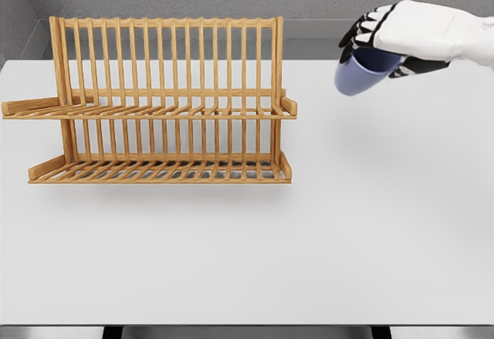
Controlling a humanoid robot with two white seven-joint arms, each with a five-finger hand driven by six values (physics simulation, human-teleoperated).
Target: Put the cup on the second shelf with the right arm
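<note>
Just under right hand [401, 38]: blue cup [361, 73].

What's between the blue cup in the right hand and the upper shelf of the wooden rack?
Nothing visible. The right hand holds the cup in the air right of the rack, and only bare table lies below that gap.

Light brown wooden slatted rack [166, 103] at left; blue-violet cup [363, 72] upper right, under white right hand [401, 34] with black fingers; white table [309, 246].
</note>
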